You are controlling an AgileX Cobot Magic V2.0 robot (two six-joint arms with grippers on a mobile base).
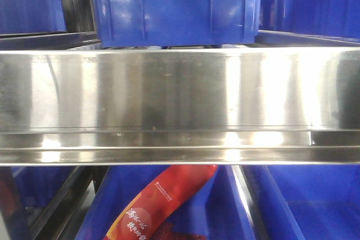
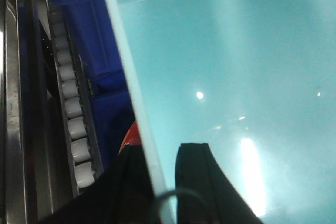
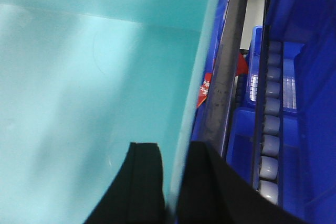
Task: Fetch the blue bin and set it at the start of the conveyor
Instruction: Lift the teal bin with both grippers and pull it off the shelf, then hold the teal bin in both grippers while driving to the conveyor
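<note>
The left gripper (image 2: 161, 149) pinches the wall of the blue bin (image 2: 236, 77), one finger inside, one outside; the right gripper (image 3: 172, 148) clamps the opposite wall likewise.

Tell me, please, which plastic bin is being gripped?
The light turquoise smooth plastic tub: the left end effector and right end effector clamp its rim; the dark royal-blue ribbed crates sit untouched.
</note>
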